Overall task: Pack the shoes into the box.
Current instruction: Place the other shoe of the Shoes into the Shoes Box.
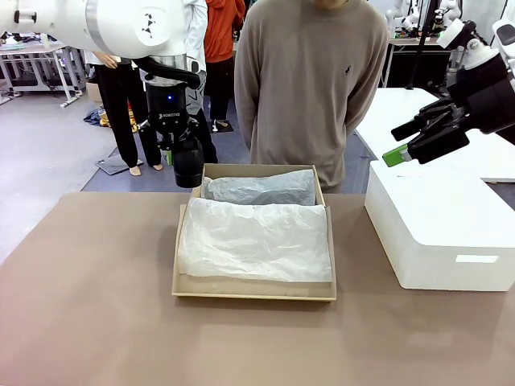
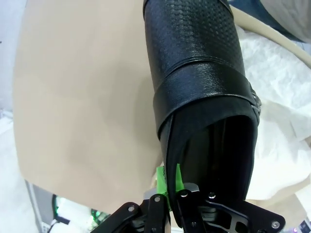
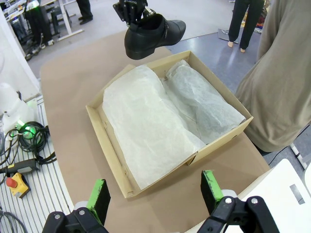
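Note:
A glossy black shoe [image 1: 187, 166] with a side strap hangs above the far left corner of the box [image 1: 185, 285]. My left gripper [image 1: 172, 151] is shut on the rim of its heel opening. In the left wrist view the shoe [image 2: 199, 73] points away from the gripper [image 2: 169, 180], toe roughly level toward the table's far side. The tan box [image 3: 112, 145] lies open, lined with white tissue paper [image 1: 257, 240]. A greyish tissue-wrapped bundle [image 1: 261, 189] fills its far half; what is inside is hidden. My right gripper [image 1: 412, 141] hangs open and empty, high at the right.
A large white box [image 1: 438, 229] stands on the table right of the shoebox, under my right gripper. A person [image 1: 310, 88] stands close behind the box at the far edge. The brown table [image 1: 88, 305] is bare at the left and front.

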### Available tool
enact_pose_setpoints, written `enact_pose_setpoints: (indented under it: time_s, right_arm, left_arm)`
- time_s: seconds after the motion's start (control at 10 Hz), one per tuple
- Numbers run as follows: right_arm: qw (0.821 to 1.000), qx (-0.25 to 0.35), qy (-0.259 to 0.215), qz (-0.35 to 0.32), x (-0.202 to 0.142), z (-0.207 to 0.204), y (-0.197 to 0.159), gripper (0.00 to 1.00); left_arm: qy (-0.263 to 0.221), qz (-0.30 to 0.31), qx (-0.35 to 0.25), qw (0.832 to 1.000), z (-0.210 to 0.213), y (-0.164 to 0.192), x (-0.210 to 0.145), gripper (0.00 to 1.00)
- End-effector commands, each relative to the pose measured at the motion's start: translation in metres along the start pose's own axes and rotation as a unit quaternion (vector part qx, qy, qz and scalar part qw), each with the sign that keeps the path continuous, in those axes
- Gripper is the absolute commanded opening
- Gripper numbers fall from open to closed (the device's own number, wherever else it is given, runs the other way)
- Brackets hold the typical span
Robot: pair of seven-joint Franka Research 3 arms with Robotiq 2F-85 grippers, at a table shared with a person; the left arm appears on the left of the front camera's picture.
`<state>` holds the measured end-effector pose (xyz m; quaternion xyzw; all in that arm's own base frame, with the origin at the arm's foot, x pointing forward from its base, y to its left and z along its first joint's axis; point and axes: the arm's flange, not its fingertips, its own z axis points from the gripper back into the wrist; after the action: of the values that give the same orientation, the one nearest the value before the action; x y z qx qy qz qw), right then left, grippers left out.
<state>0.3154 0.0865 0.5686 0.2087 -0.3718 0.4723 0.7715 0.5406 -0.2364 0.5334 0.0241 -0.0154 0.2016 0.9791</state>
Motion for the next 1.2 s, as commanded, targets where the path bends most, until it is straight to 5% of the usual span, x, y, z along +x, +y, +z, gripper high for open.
enact_pose_setpoints:
  time_s: [0.0, 0.1, 0.2, 0.5, 0.8, 1.1]
  right_arm:
    - [1.000, 0.008, -0.012, 0.010, 0.001, -0.002, -0.003, 1.00]
    - [1.000, 0.008, -0.012, 0.010, 0.001, -0.002, -0.003, 1.00]
    - [1.000, 0.008, -0.012, 0.010, 0.001, -0.002, -0.003, 1.00]
    - [1.000, 0.008, -0.012, 0.010, 0.001, -0.002, -0.003, 1.00]
    - [1.000, 0.008, -0.012, 0.010, 0.001, -0.002, -0.003, 1.00]
    - [1.000, 0.008, -0.012, 0.010, 0.001, -0.002, -0.003, 1.00]
  left_arm:
    - [-0.001, 0.090, -0.008, 0.996, 0.011, -0.025, -0.014, 0.00]
    - [0.023, 0.159, -0.020, 0.987, 0.018, -0.041, -0.022, 0.00]
    - [-0.004, 0.192, -0.012, 0.981, 0.022, -0.054, -0.027, 0.00]
    - [0.002, 0.244, -0.019, 0.970, 0.022, -0.110, -0.043, 0.00]
    - [-0.024, 0.262, -0.019, 0.965, 0.023, -0.139, -0.059, 0.00]
    - [0.003, 0.242, -0.032, 0.970, 0.008, -0.127, -0.060, 0.00]
